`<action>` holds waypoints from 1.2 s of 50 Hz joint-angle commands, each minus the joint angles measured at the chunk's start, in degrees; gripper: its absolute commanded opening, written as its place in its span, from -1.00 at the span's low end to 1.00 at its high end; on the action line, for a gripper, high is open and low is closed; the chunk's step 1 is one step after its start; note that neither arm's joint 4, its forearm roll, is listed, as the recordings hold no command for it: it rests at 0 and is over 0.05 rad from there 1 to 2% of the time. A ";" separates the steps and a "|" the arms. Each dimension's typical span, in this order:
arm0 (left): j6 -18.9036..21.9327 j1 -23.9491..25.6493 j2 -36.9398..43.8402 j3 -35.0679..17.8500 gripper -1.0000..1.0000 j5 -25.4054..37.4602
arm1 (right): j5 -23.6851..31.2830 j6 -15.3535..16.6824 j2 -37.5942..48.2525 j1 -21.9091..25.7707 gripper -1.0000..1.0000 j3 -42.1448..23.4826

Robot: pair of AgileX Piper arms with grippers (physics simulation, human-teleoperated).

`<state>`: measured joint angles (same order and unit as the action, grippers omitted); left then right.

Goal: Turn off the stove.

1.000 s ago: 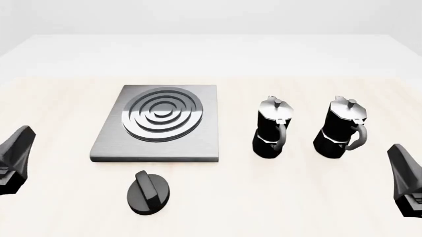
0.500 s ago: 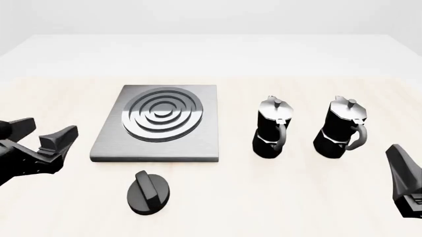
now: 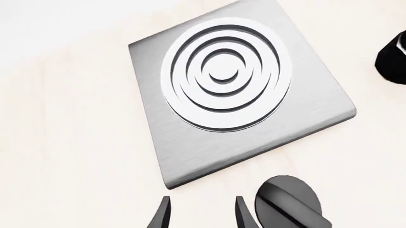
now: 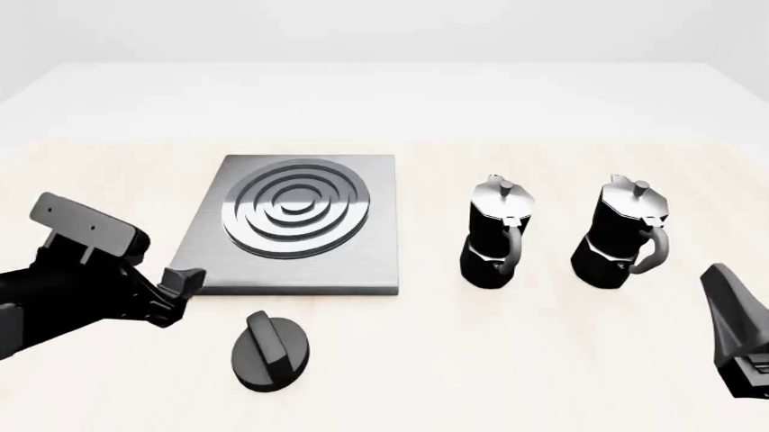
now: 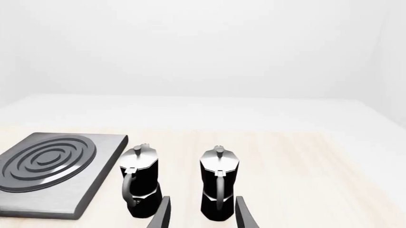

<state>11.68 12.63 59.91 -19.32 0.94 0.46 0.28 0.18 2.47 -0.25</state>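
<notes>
The stove is a flat brushed-grey plate [image 4: 360,261] with a raised ringed burner [image 4: 295,207], left of the table's centre; it also shows in the left wrist view [image 3: 304,90]. Its separate round black ridged knob [image 4: 272,351] lies on the table in front of the plate, also seen in the left wrist view [image 3: 288,206]. My left gripper [image 4: 176,292] is open and empty, near the plate's front-left corner, to the left of the knob and apart from it. Its fingers [image 3: 163,214] frame bare table beside the knob. My right gripper [image 4: 739,335] is open and empty at the far right.
Two black-and-silver moka pots [image 4: 496,232] [image 4: 625,232] stand upright to the right of the stove, handles toward me. They show in the right wrist view [image 5: 140,183] [image 5: 219,183] just beyond the right fingers [image 5: 244,214]. The wooden table [image 4: 505,360] ends in white at the back.
My left arm has swung in from the left edge, rightward toward the stove's front-left corner and the knob. The right arm, knob and pots have not moved.
</notes>
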 commanded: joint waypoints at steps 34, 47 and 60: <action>-0.64 3.33 27.52 2.79 1.00 -18.88 | 0.04 0.30 0.08 0.36 1.00 0.03; -1.02 5.01 27.70 1.42 1.00 -18.44 | 0.04 0.14 0.07 0.34 1.00 0.00; 0.71 5.57 26.45 -1.64 1.00 -14.99 | 0.03 0.01 0.05 0.28 1.00 -0.01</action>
<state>12.05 17.45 86.66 -19.15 -15.95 0.50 0.37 0.23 2.77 -0.26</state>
